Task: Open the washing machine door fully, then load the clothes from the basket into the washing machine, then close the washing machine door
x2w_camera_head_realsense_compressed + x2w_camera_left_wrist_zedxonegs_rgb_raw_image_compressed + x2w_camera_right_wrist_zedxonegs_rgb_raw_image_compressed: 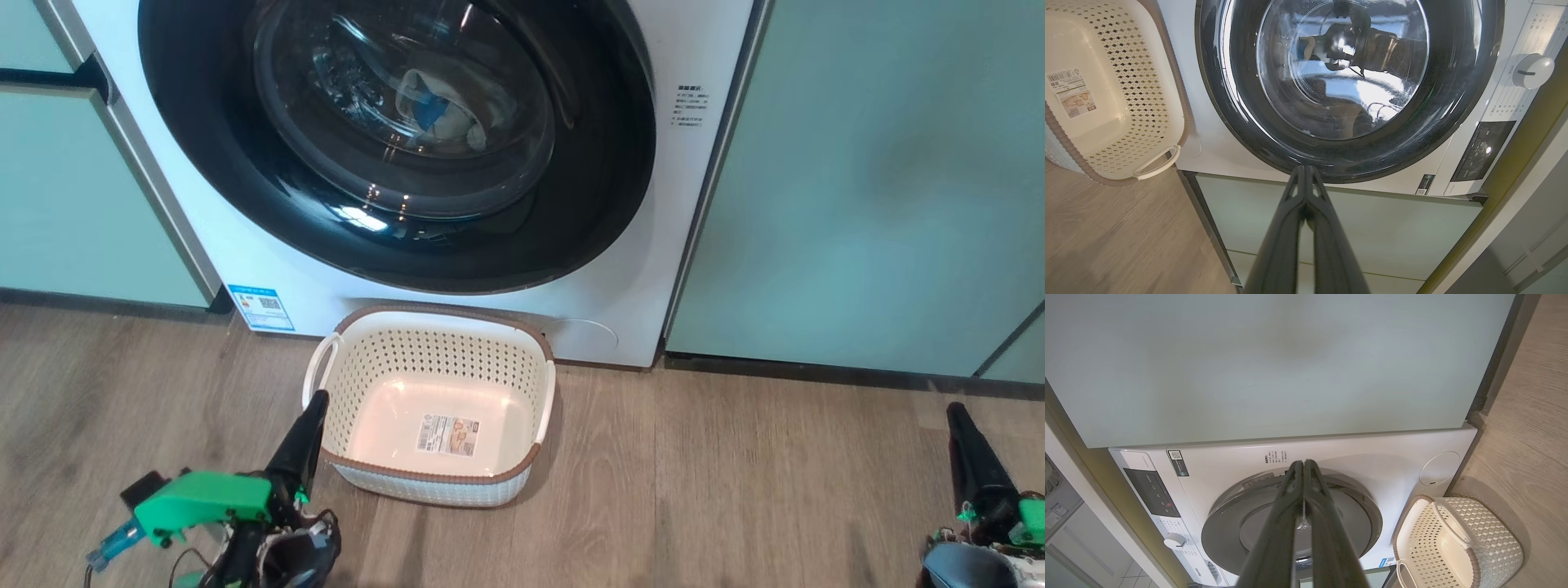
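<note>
Pale green cabinets [857,180] flank the washing machine [277,261] on both sides, and from my seat the big white front takes up the upper middle of the head view. Its washing machine door [204,122], a glossy black ring round a bulging glass window, looks shut flat against the front. Wooden floor [735,490] runs across the lower half of the head view.

The basket [441,322] stands on that floor just in front of the washer, right below the door, with its far rim close to the white panel. The clothes [441,110] are inside the drum. I can see a pale bundle with a blue patch through the glass.

My left claw [317,400] is at the lower left, clenched on nothing, with its tips overlapping the basket's left handle in the head view. On its own wrist camera the left claw [1303,169] has its fingers pressed together and pointing at the door's rim, with the basket off to one side. My right claw [953,412] sits at the lower right over bare floor, well apart from the basket. The right claw [1303,463] is clenched too and grasps nothing.

The smaller items are the control panel [1484,151], the white dial [1533,71], the label [447,434] on the basket's floor and the blue sticker [261,307] low on the washer's front.
</note>
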